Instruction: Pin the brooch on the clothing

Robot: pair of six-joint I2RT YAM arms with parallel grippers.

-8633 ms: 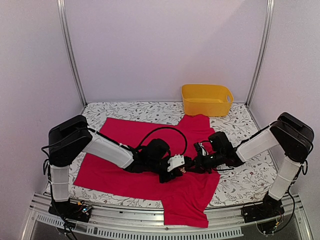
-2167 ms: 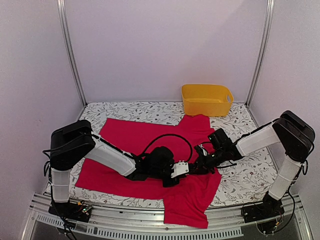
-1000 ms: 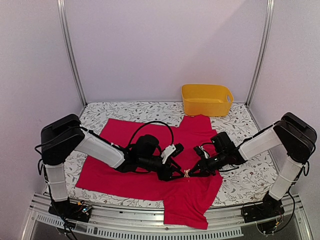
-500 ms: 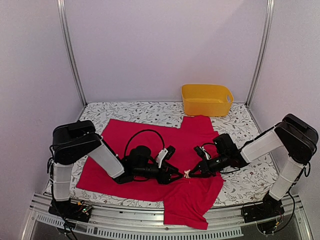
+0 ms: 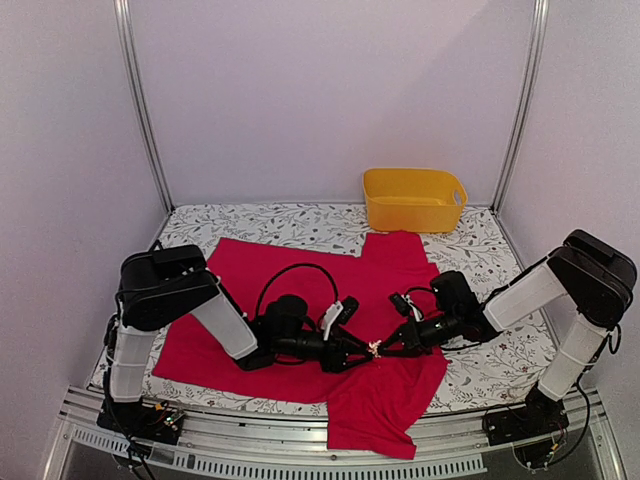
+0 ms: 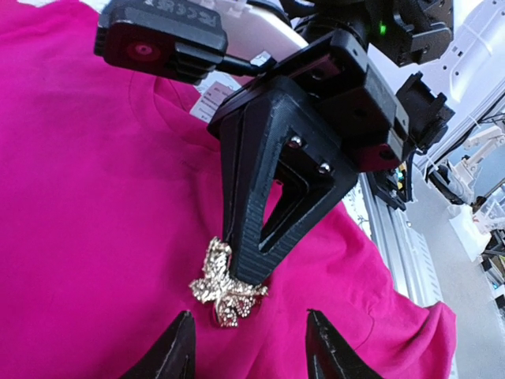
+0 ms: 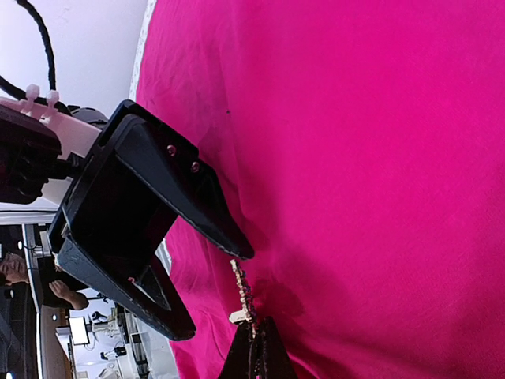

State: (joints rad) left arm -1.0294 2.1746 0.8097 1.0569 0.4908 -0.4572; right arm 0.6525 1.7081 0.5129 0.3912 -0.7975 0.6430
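Partly, right gripper (image 6: 245, 272) blocks brooch (image 6: 223, 289); yellow basket (image 5: 413, 200) beyond.

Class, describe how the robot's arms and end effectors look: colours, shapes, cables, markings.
The left arm and right arm have white link covers between black joint housings, with black cables looping off. The left end effector and right end effector are matte black: triangular open-frame fingers, ridged edges, silver screws. A green light glows on the right wrist.

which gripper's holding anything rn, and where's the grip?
Right gripper is shut on the brooch, fingertips pinching one edge of it. Left gripper is open, holding nothing.
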